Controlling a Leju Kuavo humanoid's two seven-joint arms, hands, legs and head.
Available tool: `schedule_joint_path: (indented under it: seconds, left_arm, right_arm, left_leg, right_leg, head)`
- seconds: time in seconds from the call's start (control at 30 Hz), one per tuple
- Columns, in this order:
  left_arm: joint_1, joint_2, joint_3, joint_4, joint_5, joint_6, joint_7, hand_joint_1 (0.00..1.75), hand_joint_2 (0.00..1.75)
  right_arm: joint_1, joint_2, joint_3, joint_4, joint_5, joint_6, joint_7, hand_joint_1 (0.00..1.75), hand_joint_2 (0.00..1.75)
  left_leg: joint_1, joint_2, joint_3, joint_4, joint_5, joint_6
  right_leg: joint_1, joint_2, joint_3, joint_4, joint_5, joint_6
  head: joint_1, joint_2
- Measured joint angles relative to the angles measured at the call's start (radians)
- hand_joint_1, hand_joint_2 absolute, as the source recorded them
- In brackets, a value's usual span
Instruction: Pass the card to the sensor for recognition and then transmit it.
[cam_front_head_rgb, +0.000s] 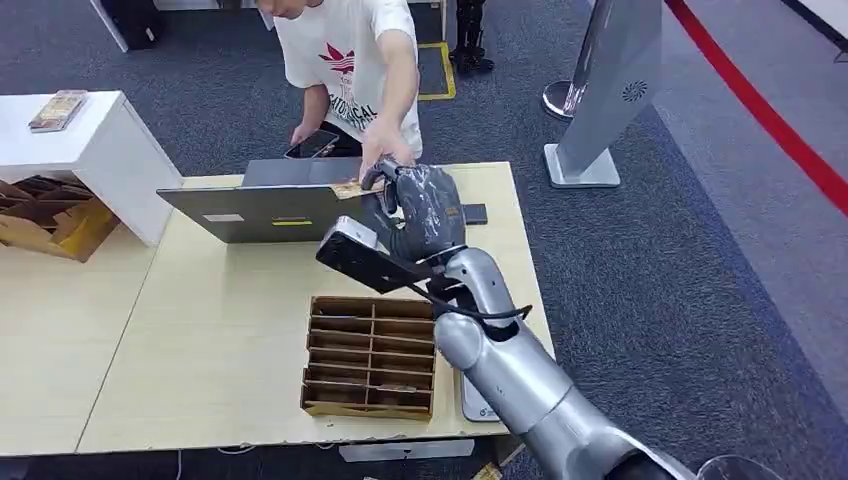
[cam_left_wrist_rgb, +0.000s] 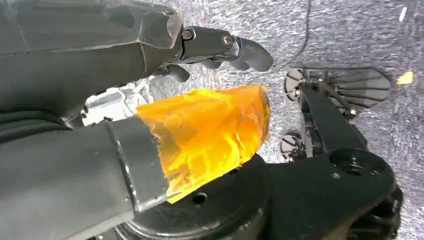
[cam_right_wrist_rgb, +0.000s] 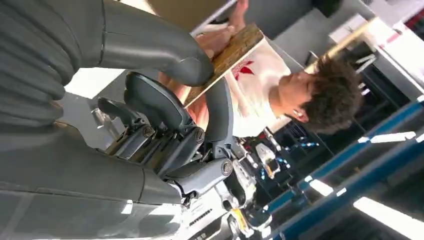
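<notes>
right wrist view shows the right robot hand (cam_right_wrist_rgb: 165, 115) pinching a thin, stiff, light brown card (cam_right_wrist_rgb: 227, 55) by its near edge, the person's hand (cam_right_wrist_rgb: 225, 35) at the far end.

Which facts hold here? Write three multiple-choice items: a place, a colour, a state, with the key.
1. Where is the card?
A. in the cardboard box
B. at the laptop's top edge
C. on the floor

2. The person's shirt is:
A. white
B. blue
C. black

3. The right hand:
A. lies flat on the table
B. hangs empty
C. pinches the card

Key: B, the card sits at the lid's edge; A, white with a red print; C, thumb and finger clamp it in the right wrist view.
</notes>
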Motion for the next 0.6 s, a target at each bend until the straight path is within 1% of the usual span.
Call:
schedule_joint_path:
  seconds: [0.03, 0.07, 0.1, 0.13, 0.17, 0.2, 0.23, 0.3, 0.37, 0.43, 0.47, 0.53, 0.57, 0.6]
  left_arm:
    - [-0.001, 0.0, -0.002, 0.0, 0.0, 0.0, 0.001, 0.0, 0.0]
    - [-0.002, 0.0, -0.005, 0.0, 0.0, -0.001, 0.001, 0.0, 0.0]
    - [-0.002, 0.0, -0.006, 0.0, -0.001, -0.001, 0.002, 0.0, 0.0]
    - [-0.002, 0.0, -0.007, 0.0, -0.002, -0.002, 0.002, 0.0, 0.0]
    - [-0.002, 0.0, -0.008, 0.0, -0.002, -0.002, 0.002, 0.0, 0.0]
    - [-0.002, 0.0, -0.009, 0.0, -0.002, -0.002, 0.002, 0.0, 0.0]
    - [-0.002, 0.0, -0.011, 0.0, -0.002, -0.002, 0.002, 0.0, 0.0]
    - [-0.002, 0.0, -0.015, 0.0, -0.002, -0.003, 0.002, 0.0, 0.0]
    - [-0.002, 0.0, -0.016, 0.0, 0.0, -0.004, 0.002, 0.0, 0.0]
    - [-0.002, 0.0, -0.016, 0.0, 0.002, -0.005, 0.002, 0.0, 0.0]
    - [-0.001, 0.0, -0.016, 0.0, 0.005, -0.005, 0.001, 0.0, 0.0]
    - [0.0, 0.001, -0.016, 0.0, 0.015, -0.005, -0.002, 0.0, 0.0]
    - [0.001, 0.002, -0.016, 0.0, 0.021, -0.005, -0.003, 0.0, 0.0]
    - [0.001, 0.002, -0.016, 0.0, 0.025, -0.005, -0.005, 0.0, 0.0]
  right_arm:
    - [-0.008, 0.004, 0.004, 0.024, 0.006, 0.0, 0.001, 1.75, 1.75]
    - [-0.014, 0.006, 0.007, 0.044, 0.011, 0.0, 0.002, 1.66, 1.75]
    - [-0.017, 0.008, 0.009, 0.057, 0.013, 0.0, 0.003, 1.38, 1.75]
    - [-0.018, 0.009, 0.012, 0.067, 0.015, 0.001, 0.003, 0.09, 1.75]
    - [-0.021, 0.01, 0.014, 0.079, 0.018, 0.002, 0.006, 0.0, 1.75]
    - [-0.023, 0.011, 0.016, 0.089, 0.018, 0.003, 0.009, 0.0, 1.75]
    - [-0.026, 0.012, 0.018, 0.1, 0.018, 0.011, 0.011, 0.0, 0.0]
    - [-0.029, 0.013, 0.022, 0.117, 0.013, 0.032, 0.015, 0.0, 0.0]
    - [-0.032, 0.015, 0.023, 0.132, -0.007, 0.07, 0.014, 0.0, 0.0]
    - [-0.031, 0.018, 0.024, 0.143, -0.036, 0.104, 0.0, 0.0, 0.0]
    - [-0.031, 0.019, 0.026, 0.146, -0.062, 0.139, -0.011, 0.0, 0.0]
    - [-0.025, 0.027, 0.034, 0.143, -0.134, 0.232, -0.031, 0.0, 0.0]
    - [-0.019, 0.031, 0.045, 0.131, -0.187, 0.301, -0.035, 0.0, 0.0]
    - [-0.01, 0.032, 0.055, 0.117, -0.228, 0.355, -0.037, 0.0, 0.0]
  left_leg:
    - [0.0, 0.0, 0.0, 0.0, 0.0, 0.0]
    - [0.0, 0.0, 0.0, 0.0, 0.0, 0.0]
    - [0.0, 0.0, 0.0, 0.0, 0.0, 0.0]
    - [0.0, 0.0, 0.0, 0.0, 0.0, 0.0]
    - [0.0, 0.0, 0.0, 0.0, 0.0, 0.0]
    - [0.0, 0.0, 0.0, 0.0, 0.0, 0.0]
    - [0.0, 0.0, 0.0, 0.0, 0.0, 0.0]
    - [0.0, 0.0, 0.0, 0.0, 0.0, 0.0]
    - [0.0, 0.0, 0.0, 0.0, 0.0, 0.0]
    - [0.0, 0.0, 0.0, 0.0, 0.0, 0.0]
    - [0.0, 0.0, 0.0, 0.0, 0.0, 0.0]
    - [0.0, 0.0, 0.0, 0.0, 0.0, 0.0]
    - [0.0, 0.0, 0.0, 0.0, 0.0, 0.0]
    - [0.0, 0.0, 0.0, 0.0, 0.0, 0.0]
  right_leg:
    - [0.0, 0.0, 0.0, 0.0, 0.0, 0.0]
    - [0.0, 0.0, 0.0, 0.0, 0.0, 0.0]
    - [0.0, 0.0, 0.0, 0.0, 0.0, 0.0]
    - [0.0, 0.0, 0.0, 0.0, 0.0, 0.0]
    - [0.0, 0.0, 0.0, 0.0, 0.0, 0.0]
    - [0.0, 0.0, 0.0, 0.0, 0.0, 0.0]
    - [0.0, 0.0, 0.0, 0.0, 0.0, 0.0]
    - [0.0, 0.0, 0.0, 0.0, 0.0, 0.0]
    - [0.0, 0.0, 0.0, 0.0, 0.0, 0.0]
    - [0.0, 0.0, 0.0, 0.0, 0.0, 0.0]
    - [0.0, 0.0, 0.0, 0.0, 0.0, 0.0]
    - [0.0, 0.001, 0.0, 0.0, 0.0, 0.0]
    - [0.0, 0.001, 0.0, 0.0, 0.0, 0.0]
    - [0.0, 0.001, 0.0, 0.0, 0.0, 0.0]
  head:
    - [0.0, 0.0]
    - [0.0, 0.0]
    - [0.0, 0.0]
    - [0.0, 0.0]
    - [0.0, 0.0]
    - [0.0, 0.0]
    - [0.0, 0.0]
    - [0.0, 0.0]
    - [0.0, 0.0]
    - [0.0, 0.0]
    - [0.0, 0.0]
    - [0.0, 0.0]
    - [0.0, 0.0]
    - [0.0, 0.0]
